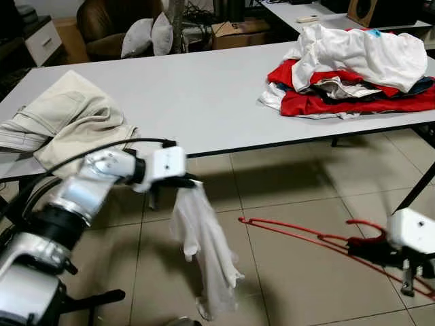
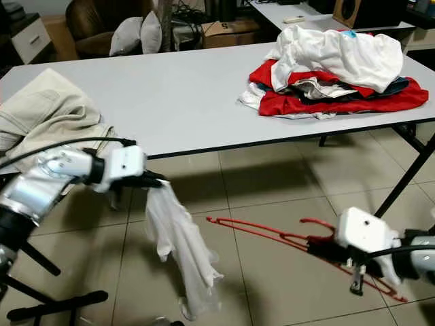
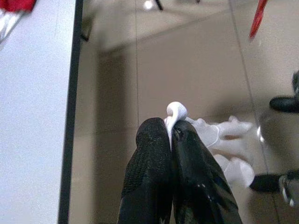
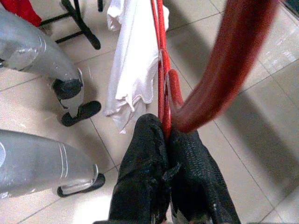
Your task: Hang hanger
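Left wrist view, left gripper (image 3: pixel 171 131) clamped on white garment (image 1: pixel 204 248), right gripper (image 4: pixel 167 133) pinching red hanger (image 1: pixel 299 234)

Even, soft indoor light fills both eye views, bright enough to read colours without harsh contrast. The white table (image 1: pixel 204 95) reflects it as a pale, flat sheen, slightly washed toward 12 o'clock. Beneath it a broad, soft-edged shadow spreads over the tiled floor (image 1: pixel 299 204), which carries faint glossy reflections. The hanging white garment (image 1: pixel 204 251) is lightly smeared at its lower edge. In the left wrist view a small glare spot sits at 12 o'clock and the near black fingers (image 3: pixel 154 177) are soft. In the right wrist view the red hanger (image 4: pixel 238 51) is heavily blurred at 1 o'clock.
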You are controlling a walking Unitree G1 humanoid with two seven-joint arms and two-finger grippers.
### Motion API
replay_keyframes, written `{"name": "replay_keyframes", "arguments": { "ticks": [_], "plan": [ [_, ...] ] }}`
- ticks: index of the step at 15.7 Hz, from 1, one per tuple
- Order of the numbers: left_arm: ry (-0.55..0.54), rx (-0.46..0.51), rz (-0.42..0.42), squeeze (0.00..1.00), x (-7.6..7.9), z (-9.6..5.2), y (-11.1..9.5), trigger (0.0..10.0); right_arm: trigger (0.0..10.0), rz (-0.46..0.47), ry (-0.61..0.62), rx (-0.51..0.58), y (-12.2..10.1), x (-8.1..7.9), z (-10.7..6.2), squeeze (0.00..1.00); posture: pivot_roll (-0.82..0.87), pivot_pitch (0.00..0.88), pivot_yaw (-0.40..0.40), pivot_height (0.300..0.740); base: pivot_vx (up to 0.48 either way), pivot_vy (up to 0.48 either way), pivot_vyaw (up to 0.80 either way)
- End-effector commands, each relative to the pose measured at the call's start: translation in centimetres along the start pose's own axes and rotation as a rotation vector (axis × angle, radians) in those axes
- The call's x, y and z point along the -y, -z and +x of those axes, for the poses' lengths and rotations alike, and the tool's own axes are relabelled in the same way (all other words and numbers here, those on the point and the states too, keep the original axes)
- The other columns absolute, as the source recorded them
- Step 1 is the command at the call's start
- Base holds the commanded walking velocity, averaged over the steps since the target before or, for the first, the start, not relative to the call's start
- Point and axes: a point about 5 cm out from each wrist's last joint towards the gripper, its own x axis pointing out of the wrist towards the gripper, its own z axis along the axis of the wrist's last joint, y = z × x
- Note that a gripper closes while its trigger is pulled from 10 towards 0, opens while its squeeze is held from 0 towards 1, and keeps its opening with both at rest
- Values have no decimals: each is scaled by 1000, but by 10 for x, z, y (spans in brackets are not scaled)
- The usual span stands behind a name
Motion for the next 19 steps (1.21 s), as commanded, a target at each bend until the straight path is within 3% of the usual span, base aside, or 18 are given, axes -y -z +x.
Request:
{"name": "replay_keyframes", "arguments": {
  "ticks": [1, 3, 4, 5, 7, 8, 9, 12, 16, 19],
  "plan": [
    [-36, -16, 35, 0, -8, -4, -3, 0, 10000, -13, -12, 23, -8, 1, -1, 0, -102, 0, 107, 740, 0, 0, 0],
    [-110, 59, 14, 0, -18, -3, -13, 0, 10000, -4, -27, 61, -12, -5, 6, 0, -98, 0, 113, 740, 0, 0, 0],
    [-90, 180, 12, 0, -15, -2, -24, 0, 10000, -16, 24, 91, -14, -6, 15, 0, -97, 0, 121, 740, 0, 0, 0],
    [-48, 201, 32, 0, -12, -2, -26, 0, 10000, -15, 71, 100, -14, -3, 19, 0, -94, 0, 126, 740, 0, 0, 0],
    [25, 104, 120, 0, -8, -6, -19, 0, 10000, -11, 114, 92, -12, 2, 17, 0, -85, 0, 131, 740, 0, 0, 0],
    [52, -41, 278, 0, -10, -12, -11, 0, 10000, -22, 133, 56, -8, 5, 9, 0, -82, 0, 137, 740, 0, 0, 0],
    [62, -62, 313, 0, -11, -14, -10, 0, 10000, -26, 135, 44, -7, 5, 7, 0, -81, 0, 141, 740, 0, 0, 0],
    [189, -3, 362, 0, -5, -16, -19, 0, 10000, -36, 117, 31, -3, 4, 7, 0, -75, 0, 154, 740, 0, 0, 0],
    [231, 48, 442, 0, -7, -9, -29, 0, 10000, -61, 73, 72, -9, -2, 25, 0, -52, 0, 187, 740, 0, 0, 0],
    [425, 74, 509, 0, 13, 3, -33, 0, 10000, -123, 98, 21, -3, 5, 36, 0, -16, 37, 199, 740, 0, 0, 0]
  ]
}}
